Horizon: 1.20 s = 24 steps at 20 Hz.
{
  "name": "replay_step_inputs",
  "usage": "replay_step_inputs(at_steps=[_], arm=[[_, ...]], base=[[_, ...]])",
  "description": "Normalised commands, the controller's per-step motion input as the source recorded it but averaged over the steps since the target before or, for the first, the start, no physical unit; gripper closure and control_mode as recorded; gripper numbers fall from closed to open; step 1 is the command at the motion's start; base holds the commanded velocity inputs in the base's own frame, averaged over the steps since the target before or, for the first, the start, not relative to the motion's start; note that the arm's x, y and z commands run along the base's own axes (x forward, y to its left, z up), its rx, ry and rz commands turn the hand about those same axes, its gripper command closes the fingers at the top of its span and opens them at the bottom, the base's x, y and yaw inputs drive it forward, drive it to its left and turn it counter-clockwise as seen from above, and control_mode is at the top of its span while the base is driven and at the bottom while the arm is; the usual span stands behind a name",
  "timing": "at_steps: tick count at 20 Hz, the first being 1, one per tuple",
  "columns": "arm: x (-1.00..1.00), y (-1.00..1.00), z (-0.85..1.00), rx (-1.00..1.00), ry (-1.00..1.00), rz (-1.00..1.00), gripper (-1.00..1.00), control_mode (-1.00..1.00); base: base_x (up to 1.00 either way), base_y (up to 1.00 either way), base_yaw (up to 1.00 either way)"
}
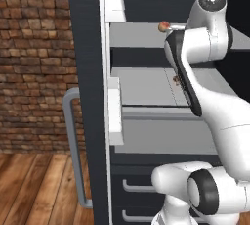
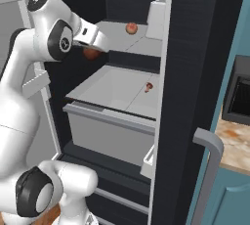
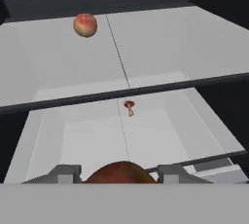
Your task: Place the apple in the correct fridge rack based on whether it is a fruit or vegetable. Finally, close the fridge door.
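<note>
Both jaws pinch the apple [image 3: 121, 172] between them, above the drawer-bin [image 3: 48, 135] and short of the fridge rack [image 3: 160, 47].

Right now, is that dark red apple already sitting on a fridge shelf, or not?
Not yet. The apple is gripped in the tool, in the air in front of the fridge rack where a paler fruit sits.

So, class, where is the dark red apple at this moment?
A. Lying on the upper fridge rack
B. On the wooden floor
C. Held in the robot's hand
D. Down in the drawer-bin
C: the apple sits between the fingers of the hand, in front of the fridge rack where only the paler peach ball lies.
</note>
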Motion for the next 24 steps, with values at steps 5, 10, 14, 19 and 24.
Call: replay_step_inputs(at_steps=[5,10,14,19,24], arm=[[0.71,-0.23,0.3,0.0,0.0,-0.07,1.0,-1.0],[0.76,-0.18,0.14,0.0,0.0,-0.07,1.0,-1.0],[0.88,-0.19,-0.06,0.0,0.0,-0.03,1.0,-1.0],[0.89,-0.26,-0.15,0.0,0.0,0.0,1.0,-1.0],[0.83,-0.3,-0.3,0.0,0.0,0.0,1.0,-1.0]], base=[[0.0,0.0,0.0],[0.0,0.0,0.0],[0.0,0.0,0.0],[0.0,0.0,0.0],[0.0,0.0,0.0]])
